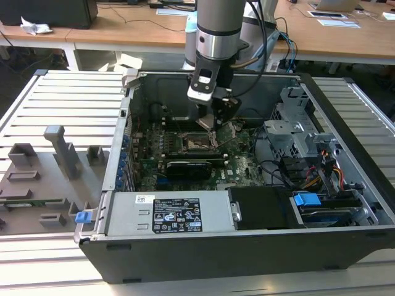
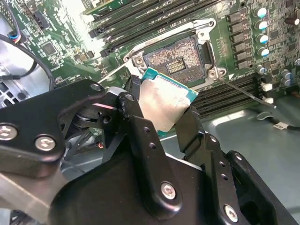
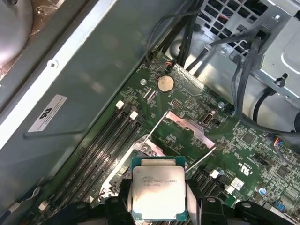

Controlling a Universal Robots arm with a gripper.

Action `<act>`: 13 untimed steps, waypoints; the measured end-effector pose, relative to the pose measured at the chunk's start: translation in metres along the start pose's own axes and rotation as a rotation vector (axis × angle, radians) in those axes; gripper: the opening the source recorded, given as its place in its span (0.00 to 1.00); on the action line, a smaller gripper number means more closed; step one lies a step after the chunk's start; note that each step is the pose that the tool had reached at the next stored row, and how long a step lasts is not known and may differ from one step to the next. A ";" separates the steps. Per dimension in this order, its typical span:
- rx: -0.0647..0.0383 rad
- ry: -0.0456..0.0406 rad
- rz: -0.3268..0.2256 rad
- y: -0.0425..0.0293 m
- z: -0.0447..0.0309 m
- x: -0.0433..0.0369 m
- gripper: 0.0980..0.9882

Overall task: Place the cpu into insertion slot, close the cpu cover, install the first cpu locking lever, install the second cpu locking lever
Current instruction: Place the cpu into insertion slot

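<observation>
Grey slatted table (image 1: 68,92), wooden desks (image 1: 123,28) far behind; I see gripper (image 1: 216,126) fingers clamped on cpu (image 3: 158,192) near insertion slot (image 2: 176,58).

Counts: one robot arm (image 1: 216,24), one gripper (image 2: 161,105) with two fingers (image 2: 140,136). One cpu (image 3: 158,193). One socket (image 2: 176,58). One cover (image 3: 190,125). Two thin wire levers (image 3: 152,129). One open computer case (image 1: 203,253). One graphics card (image 1: 188,166). One power supply (image 1: 176,216). One coin battery (image 3: 165,83). Two blue clips (image 1: 307,199). Memory slots (image 3: 110,136): several, exact number not clear.
</observation>
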State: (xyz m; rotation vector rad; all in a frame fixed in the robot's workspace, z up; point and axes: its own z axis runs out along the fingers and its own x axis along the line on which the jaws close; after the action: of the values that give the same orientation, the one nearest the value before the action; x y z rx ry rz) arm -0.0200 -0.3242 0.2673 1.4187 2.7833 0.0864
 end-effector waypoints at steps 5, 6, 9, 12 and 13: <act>0.000 -0.0054 0.083 0.0000 0.0000 0.0000 0.50; 0.000 -0.0059 0.092 0.0000 0.0000 0.0000 0.50; -0.001 -0.0087 0.135 0.0000 0.0001 0.0000 0.50; -0.001 -0.0111 0.172 0.0000 0.0000 0.0000 0.50; -0.001 -0.0115 0.180 0.0000 0.0001 0.0000 0.50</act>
State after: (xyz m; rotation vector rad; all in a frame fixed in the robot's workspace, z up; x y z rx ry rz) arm -0.0200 -0.3242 0.2672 1.6602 2.6398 0.0814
